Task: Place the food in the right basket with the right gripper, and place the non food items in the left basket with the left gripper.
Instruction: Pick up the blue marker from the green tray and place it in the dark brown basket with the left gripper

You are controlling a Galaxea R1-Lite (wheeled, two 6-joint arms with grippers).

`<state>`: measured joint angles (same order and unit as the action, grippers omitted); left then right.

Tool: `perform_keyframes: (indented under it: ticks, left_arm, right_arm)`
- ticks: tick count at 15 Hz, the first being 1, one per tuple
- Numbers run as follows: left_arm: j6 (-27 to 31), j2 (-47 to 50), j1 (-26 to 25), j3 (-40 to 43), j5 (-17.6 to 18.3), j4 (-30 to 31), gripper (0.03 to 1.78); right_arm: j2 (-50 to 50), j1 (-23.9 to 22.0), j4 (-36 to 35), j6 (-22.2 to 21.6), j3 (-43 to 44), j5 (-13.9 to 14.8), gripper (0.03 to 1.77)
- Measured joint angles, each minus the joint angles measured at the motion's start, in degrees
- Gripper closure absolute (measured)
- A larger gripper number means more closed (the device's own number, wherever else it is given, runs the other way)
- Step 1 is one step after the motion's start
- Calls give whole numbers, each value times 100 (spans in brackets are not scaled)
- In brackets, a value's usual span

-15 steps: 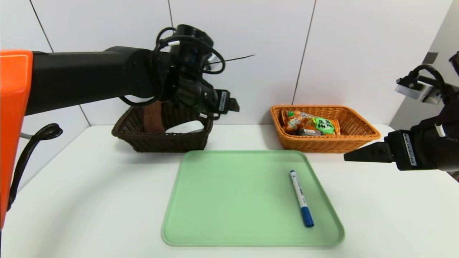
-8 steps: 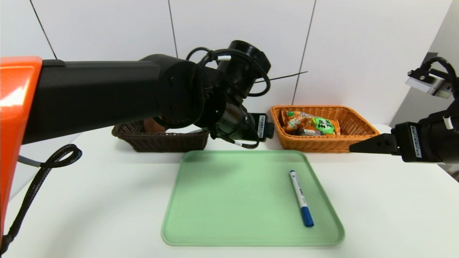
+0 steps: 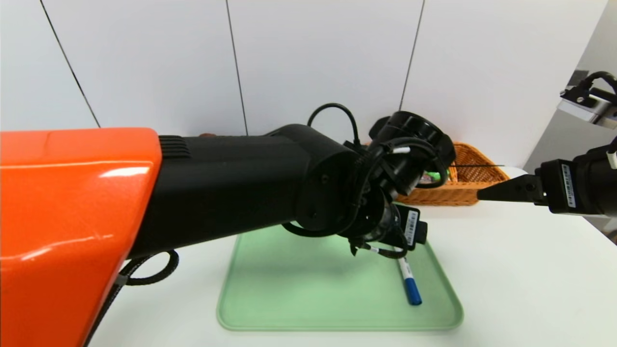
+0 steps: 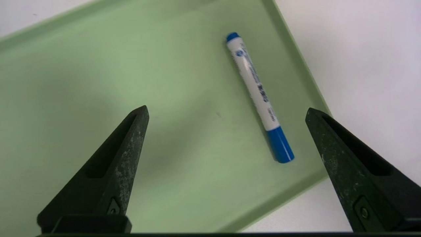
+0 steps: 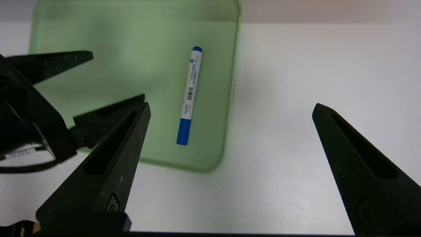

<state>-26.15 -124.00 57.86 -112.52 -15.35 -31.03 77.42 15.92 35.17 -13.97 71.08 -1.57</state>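
Note:
A white marker with a blue cap (image 3: 409, 285) (image 4: 258, 93) (image 5: 189, 95) lies on the green tray (image 3: 289, 299) (image 4: 82, 72) (image 5: 115, 29), near its right edge. My left gripper (image 4: 226, 110) (image 5: 115, 75) hovers open above the tray with nothing held; the marker lies below, nearer one finger. My right gripper (image 3: 482, 195) (image 5: 231, 106) hangs open and empty over the table, right of the tray. The orange right basket (image 3: 475, 185) shows partly behind my left arm, and the food in it is mostly hidden. The left basket is hidden.
My left arm (image 3: 231, 183) with its orange shell fills the left half of the head view and covers the back left of the white table (image 3: 520, 289). A white panelled wall stands behind.
My left arm has swung from over the left basket, rightward and down, to above the tray by the marker. The right gripper has drifted slightly right and up. The marker has not moved.

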Motion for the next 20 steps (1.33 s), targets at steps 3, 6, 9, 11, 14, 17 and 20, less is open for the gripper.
perform_keyframes:
  ticks: [3, 6, 9, 11, 14, 17, 20]
  left_arm:
    - [-124, -221, 208, -16, -16, 44, 12]
    - [-295, -474, 330, -24, -48, 256, 12]
    - [-315, -784, 333, -24, -380, 474, 12]
    - [-315, -951, 333, -27, -427, 556, 12]
    - [-282, -1106, 289, -35, -438, 694, 12]
    - [-262, -1208, 278, -33, -439, 752, 12]
    - [-227, -1280, 254, -40, -452, 781, 12]
  right_arm:
    - [-20, -29, 7, 2, -6, -10, 10]
    - [-35, -38, 13, 6, -33, -27, 10]
    - [-90, -38, 20, 9, -85, -43, 10]
    - [-129, -40, 18, 9, -143, -43, 10]
    - [-171, -38, 9, 13, -229, -49, 10]
    - [-184, -44, 13, 9, -256, -43, 10]
    - [-185, -52, 9, 9, -262, -46, 10]
